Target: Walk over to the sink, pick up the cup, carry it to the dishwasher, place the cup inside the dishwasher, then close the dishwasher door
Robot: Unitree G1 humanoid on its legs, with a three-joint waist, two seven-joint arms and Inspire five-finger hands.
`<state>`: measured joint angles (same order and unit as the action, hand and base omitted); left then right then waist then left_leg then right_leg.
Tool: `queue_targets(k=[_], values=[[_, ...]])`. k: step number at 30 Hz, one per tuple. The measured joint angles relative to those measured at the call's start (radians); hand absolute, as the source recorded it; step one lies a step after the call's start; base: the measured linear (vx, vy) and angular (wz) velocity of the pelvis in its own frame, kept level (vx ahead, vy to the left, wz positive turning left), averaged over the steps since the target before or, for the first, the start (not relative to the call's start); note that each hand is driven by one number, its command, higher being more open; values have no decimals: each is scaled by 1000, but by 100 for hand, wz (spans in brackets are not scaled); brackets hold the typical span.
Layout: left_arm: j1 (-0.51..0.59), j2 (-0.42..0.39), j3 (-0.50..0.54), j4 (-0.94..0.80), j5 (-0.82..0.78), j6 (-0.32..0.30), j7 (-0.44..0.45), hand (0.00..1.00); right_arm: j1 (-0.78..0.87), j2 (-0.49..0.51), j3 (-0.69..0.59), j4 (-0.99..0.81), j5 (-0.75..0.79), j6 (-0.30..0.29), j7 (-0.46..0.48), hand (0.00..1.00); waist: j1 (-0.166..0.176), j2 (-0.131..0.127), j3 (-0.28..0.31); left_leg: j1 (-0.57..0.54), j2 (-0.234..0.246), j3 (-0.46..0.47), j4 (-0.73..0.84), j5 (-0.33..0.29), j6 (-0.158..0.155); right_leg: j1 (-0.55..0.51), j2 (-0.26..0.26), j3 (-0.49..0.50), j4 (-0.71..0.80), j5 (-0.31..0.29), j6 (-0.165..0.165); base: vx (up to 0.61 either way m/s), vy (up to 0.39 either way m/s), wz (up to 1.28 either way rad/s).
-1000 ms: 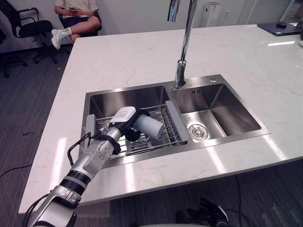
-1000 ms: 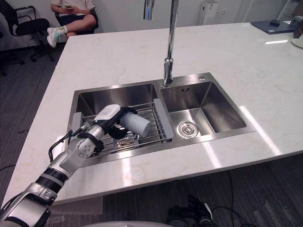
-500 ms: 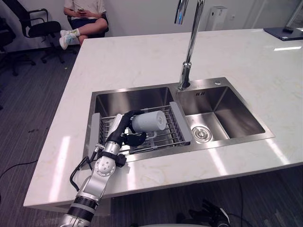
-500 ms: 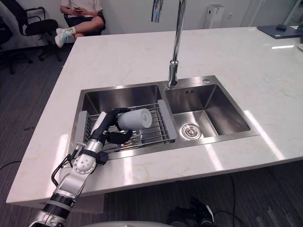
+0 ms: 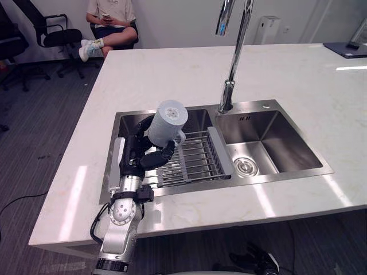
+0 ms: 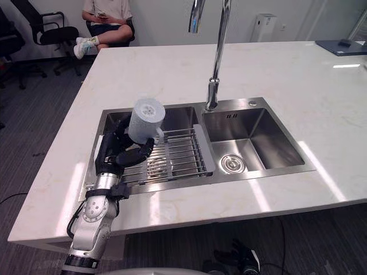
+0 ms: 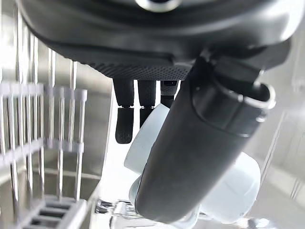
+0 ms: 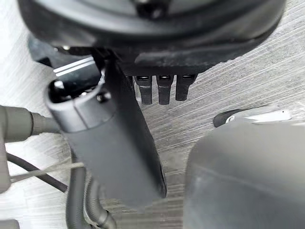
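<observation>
No legible text, label, number or sign is present (cup point(image 5: 167, 121) and sink point(image 5: 279, 144) surfaces included).

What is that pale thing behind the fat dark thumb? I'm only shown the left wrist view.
Observer: A cup, gripped in the left hand and held up off the wire rack.
Operator: A rack where?
Observer: It lies across the left basin of a steel sink, set in a pale stone counter.
Operator: And the other hand?
Observer: The right hand hangs low over the grey floor, holding nothing.
</observation>
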<state>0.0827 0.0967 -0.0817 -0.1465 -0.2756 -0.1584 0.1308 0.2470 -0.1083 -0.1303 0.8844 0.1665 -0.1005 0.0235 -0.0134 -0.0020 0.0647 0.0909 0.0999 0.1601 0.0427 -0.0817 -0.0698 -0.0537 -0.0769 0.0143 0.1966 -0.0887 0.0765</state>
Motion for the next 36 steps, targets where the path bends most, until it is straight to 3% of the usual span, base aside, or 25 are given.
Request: queue_targets(k=[9,20,24,25,27,28,29,31,32,33,36], values=[[69,-59,23,-34,-79,-2,0,30,9,11,0,-11,10,0,-11,90,8,-10,-20,-7,9,29,52,-35,-1,-4,8,29,9,-1,1,-9,-5,-10],[130,-66,-43,-147,-77,-14,-2,30,38,18,32,-100,9,0,-27,90,31,-19,-25,-69,42,101,207,-131,3,-44,24,99,19,20,12,-5,26,-22],[131,-67,-84,-222,-76,-15,-7,30,37,50,41,-173,7,0,-32,90,36,-25,-16,-111,57,102,284,-167,19,-91,19,60,106,16,18,-81,25,-4],[131,-67,-87,-230,-75,-15,-8,30,37,54,41,-182,7,0,-32,90,39,-25,-16,-111,55,100,286,-167,23,-92,15,50,119,9,27,-109,3,20],[132,-71,-79,-242,-75,-27,-10,30,35,70,57,-203,7,0,-34,90,55,-33,-17,-116,43,86,310,-166,28,-118,-18,0,416,-126,31,-69,-37,31],[132,-71,-78,-243,-75,-33,-10,30,34,70,63,-207,7,0,-33,90,64,-40,-21,-122,38,83,319,-166,27,-114,-29,-10,454,-145,32,-23,-72,24],[132,-75,-73,-245,-76,-43,-10,30,15,67,70,-212,7,0,-32,90,86,-55,-29,-150,30,80,344,-166,26,-125,-40,-30,442,-154,40,-43,-88,9],[133,-79,-73,-247,-75,-43,-12,30,-21,61,70,-218,7,0,-42,90,125,-46,-37,-192,30,81,319,-135,20,-121,-27,-45,316,-154,40,-71,-84,-6],[132,-90,-73,-250,-75,-44,-14,30,-45,58,70,-228,8,-1,-50,90,140,-36,-37,-223,32,87,300,-105,22,-96,-14,-41,200,-149,17,-131,-103,4],[132,-104,-73,-245,-76,-42,-14,30,-82,50,70,-228,10,-5,-60,90,138,-18,-18,-251,43,61,301,-81,26,-89,2,-55,150,-107,-5,-156,-96,18],[134,-108,-84,-237,-76,-35,-16,30,-91,49,69,-227,30,-11,-82,90,137,-7,15,-270,54,9,296,-53,13,-52,21,-99,79,-59,-21,-144,-54,43]])
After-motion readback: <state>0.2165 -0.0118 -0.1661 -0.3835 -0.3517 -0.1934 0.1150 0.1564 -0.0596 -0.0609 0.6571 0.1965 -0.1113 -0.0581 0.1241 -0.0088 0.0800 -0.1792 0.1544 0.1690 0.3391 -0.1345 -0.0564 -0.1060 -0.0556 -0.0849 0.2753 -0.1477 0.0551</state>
